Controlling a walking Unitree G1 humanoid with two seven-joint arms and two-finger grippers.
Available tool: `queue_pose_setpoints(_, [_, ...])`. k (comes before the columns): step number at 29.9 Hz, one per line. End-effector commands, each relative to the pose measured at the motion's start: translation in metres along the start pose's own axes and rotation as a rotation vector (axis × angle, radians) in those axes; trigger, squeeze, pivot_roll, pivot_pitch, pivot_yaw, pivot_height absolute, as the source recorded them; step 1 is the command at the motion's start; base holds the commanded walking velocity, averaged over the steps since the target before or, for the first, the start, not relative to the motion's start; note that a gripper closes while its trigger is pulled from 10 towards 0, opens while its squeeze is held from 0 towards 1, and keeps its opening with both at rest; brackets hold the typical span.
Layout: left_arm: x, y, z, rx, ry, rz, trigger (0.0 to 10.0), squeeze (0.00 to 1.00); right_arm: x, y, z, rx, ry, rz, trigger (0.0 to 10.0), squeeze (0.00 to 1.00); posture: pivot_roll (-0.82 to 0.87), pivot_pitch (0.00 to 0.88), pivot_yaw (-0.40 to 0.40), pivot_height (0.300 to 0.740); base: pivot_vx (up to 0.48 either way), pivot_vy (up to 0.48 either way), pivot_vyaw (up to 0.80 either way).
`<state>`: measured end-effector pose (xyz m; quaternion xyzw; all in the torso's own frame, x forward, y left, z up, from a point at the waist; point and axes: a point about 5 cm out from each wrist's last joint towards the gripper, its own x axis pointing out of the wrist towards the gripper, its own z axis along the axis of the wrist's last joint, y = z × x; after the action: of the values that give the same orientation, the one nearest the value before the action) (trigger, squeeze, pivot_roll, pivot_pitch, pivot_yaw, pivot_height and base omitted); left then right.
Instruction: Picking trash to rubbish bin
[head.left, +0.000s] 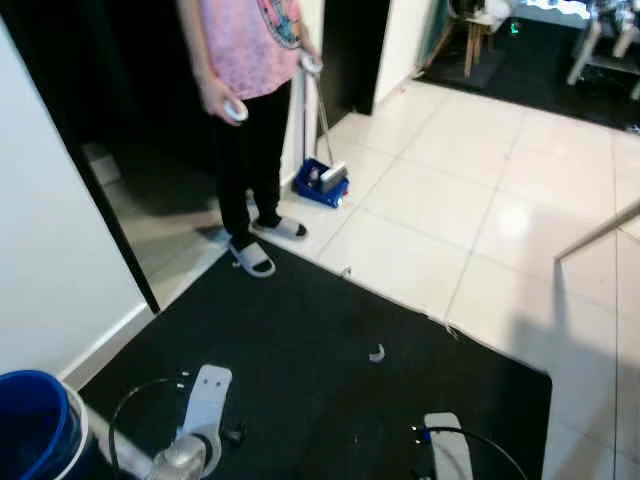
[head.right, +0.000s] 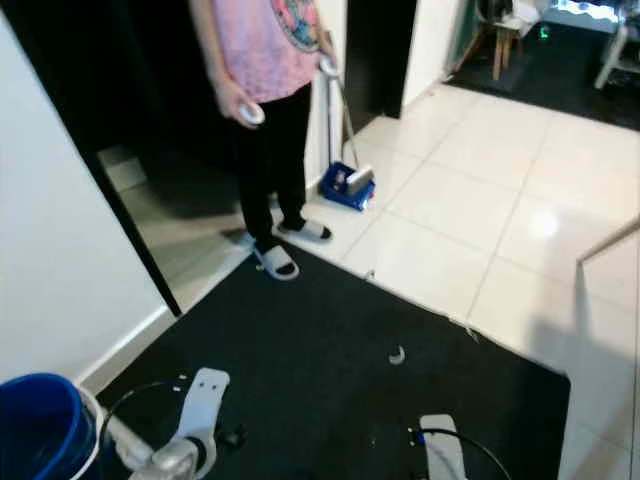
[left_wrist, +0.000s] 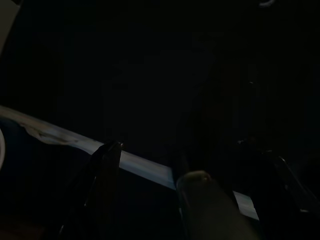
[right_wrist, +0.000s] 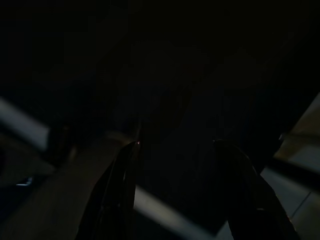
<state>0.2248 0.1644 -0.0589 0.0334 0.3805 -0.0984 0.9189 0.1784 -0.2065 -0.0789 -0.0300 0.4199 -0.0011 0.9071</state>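
Observation:
A small pale scrap of trash (head.left: 376, 353) lies on the black mat (head.left: 300, 340), a little ahead of me and between my two arms. The blue rubbish bin (head.left: 35, 425) with a white rim stands at my near left, beside the white wall. My left arm (head.left: 200, 415) and right arm (head.left: 448, 445) hang low at the picture's bottom edge. The dark left wrist view shows my left gripper (left_wrist: 152, 160) with its fingers apart and nothing between them. My right gripper (right_wrist: 178, 145) is likewise open and empty in the dark right wrist view.
A person (head.left: 250, 60) in a pink shirt and black trousers stands at the mat's far edge, a controller in each hand. A blue dustpan (head.left: 322, 183) rests on the pale tiles behind. A white wall (head.left: 50, 260) runs along my left. Furniture legs stand far back.

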Motion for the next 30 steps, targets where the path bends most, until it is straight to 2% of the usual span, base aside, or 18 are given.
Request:
queue_pose_setpoints(1, [-0.0022, 0.0023, -0.0080, -0.001, 0.028, 0.007, 10.0, 0.00, -0.0017, 0.0073, -0.0108, 0.004, 0.038, 0.023, 10.0, 0.00, 0.05, 0.077, 0.007, 0.740, 0.341, 0.000, 0.00])
queue_pose_setpoints(30, [-0.0014, 0.0008, -0.0067, 0.002, 0.028, -0.002, 10.0, 0.00, -0.0013, 0.0060, -0.0094, 0.006, 0.038, 0.019, 10.0, 0.00, 0.05, 0.072, 0.007, 0.740, 0.332, 0.000, 0.00])
